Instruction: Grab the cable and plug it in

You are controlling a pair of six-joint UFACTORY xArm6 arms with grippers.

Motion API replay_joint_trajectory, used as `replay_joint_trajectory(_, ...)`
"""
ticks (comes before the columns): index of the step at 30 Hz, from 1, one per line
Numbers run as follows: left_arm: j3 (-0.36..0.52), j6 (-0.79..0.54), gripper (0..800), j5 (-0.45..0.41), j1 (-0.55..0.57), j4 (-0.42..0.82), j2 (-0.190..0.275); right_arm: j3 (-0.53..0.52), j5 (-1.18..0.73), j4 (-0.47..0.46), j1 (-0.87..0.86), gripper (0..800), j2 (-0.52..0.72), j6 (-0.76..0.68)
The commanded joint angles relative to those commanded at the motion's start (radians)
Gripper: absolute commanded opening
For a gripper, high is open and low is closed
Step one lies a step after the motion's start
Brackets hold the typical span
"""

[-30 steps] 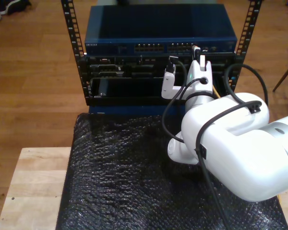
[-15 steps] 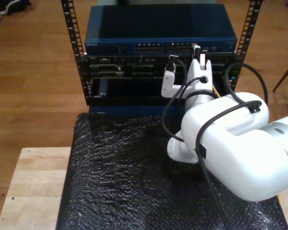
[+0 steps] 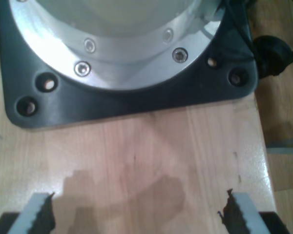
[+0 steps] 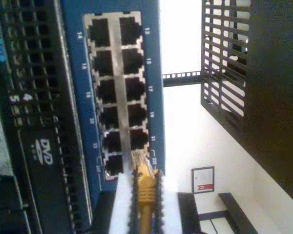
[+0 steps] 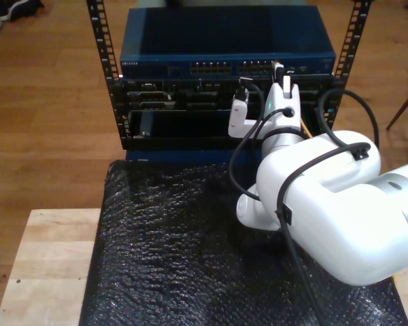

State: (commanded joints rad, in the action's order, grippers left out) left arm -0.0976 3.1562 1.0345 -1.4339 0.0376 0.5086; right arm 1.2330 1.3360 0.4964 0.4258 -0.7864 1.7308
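Holding: my second hand (image 4: 145, 204) is clamped on the cable (image 4: 145, 192), its clear plug (image 4: 141, 163) at a port of the blue switch (image 4: 154, 73).
Exterior view: that hand (image 5: 280, 73) reaches the switch (image 5: 224, 47) front.
First hand (image 3: 136, 214): spread wide apart above the wooden counter (image 3: 151, 156), holding nothing.

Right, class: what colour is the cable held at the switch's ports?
Yellow-orange, with a clear plug; the cable shows best in the second wrist view.
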Motion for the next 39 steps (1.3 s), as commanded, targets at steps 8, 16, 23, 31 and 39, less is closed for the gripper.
replay_joint_trajectory(8,0.0,0.0,800,0.0,0.0,0.0,0.0,0.02,-0.012,0.0,-0.002,0,-0.015,0.0)
replay_joint_trajectory(16,0.0,0.0,800,0.0,0.0,0.0,0.0,0.02,-0.012,0.0,-0.003,12,-0.015,-0.002)
replay_joint_trajectory(23,0.0,0.002,800,0.0,0.0,0.0,0.0,0.011,-0.014,-0.006,-0.005,263,-0.011,-0.018)
replay_joint_trajectory(31,0.0,0.0,800,0.0,0.0,0.0,0.0,-0.043,-0.014,-0.026,0.003,305,0.063,-0.097)
replay_joint_trajectory(39,0.0,0.0,800,0.0,0.0,0.0,0.0,-0.242,-0.04,-0.025,0.006,336,0.206,-0.101)
